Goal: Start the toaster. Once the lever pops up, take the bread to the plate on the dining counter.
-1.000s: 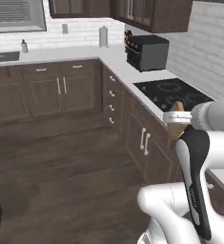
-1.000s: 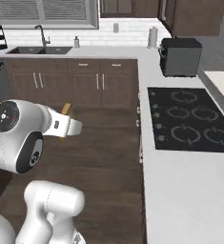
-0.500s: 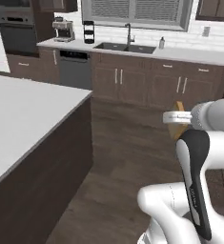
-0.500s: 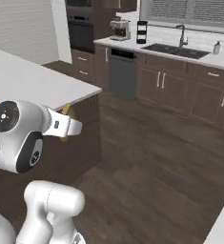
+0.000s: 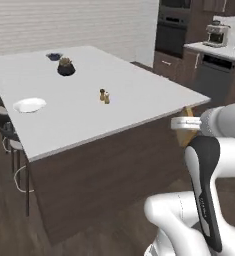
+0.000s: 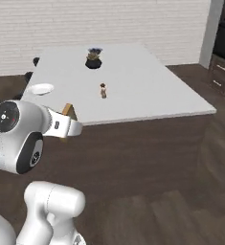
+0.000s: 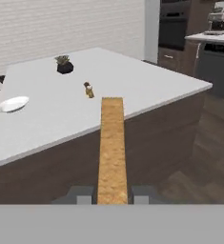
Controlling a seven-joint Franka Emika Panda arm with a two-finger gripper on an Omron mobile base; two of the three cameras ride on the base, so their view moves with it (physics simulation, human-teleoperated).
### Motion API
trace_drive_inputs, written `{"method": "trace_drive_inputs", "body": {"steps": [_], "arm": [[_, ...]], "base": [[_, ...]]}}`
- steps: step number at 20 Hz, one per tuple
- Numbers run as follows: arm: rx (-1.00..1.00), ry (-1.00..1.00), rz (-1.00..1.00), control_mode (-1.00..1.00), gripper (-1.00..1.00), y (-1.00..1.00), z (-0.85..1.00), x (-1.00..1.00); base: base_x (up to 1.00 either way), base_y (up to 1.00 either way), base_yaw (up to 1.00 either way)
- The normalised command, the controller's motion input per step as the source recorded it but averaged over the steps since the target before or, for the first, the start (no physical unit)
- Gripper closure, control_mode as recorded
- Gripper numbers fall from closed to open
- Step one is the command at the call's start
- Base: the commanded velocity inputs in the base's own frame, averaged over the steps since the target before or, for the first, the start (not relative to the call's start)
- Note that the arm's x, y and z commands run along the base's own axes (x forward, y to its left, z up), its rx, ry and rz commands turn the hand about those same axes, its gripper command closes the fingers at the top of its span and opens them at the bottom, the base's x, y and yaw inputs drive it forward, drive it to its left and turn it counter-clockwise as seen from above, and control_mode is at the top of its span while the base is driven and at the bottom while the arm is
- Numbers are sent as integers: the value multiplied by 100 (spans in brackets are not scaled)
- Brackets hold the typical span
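- Now the tool (image 7: pixel 112 194) is clamping the bread (image 7: pixel 112 143), carrying it toward the island counter (image 7: pixel 132 86).
- Next it is needing the plate (image 7: pixel 12 103), far ahead-left.

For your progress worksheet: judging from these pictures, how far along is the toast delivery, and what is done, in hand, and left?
Done: the bread is out of the toaster and gripped in the hand. In hand: carrying it, with the dining counter now ahead. Left: reach the white plate near the counter's far stool side and set the slice on it; the plate holds nothing yet.
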Motion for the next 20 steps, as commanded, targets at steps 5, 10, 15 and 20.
{"method": "trace_drive_inputs", "body": {"steps": [5, 10, 15, 20], "arm": [[0, 0, 0, 100, 100, 0, 0, 0], [0, 0, 0, 100, 100, 0, 0, 0], [0, 0, 0, 100, 100, 0, 0, 0], [0, 0, 0, 100, 100, 0, 0, 0]], "base": [[-13, 90, 65], [0, 100, 27], [8, 100, 8], [-5, 100, -2]]}}
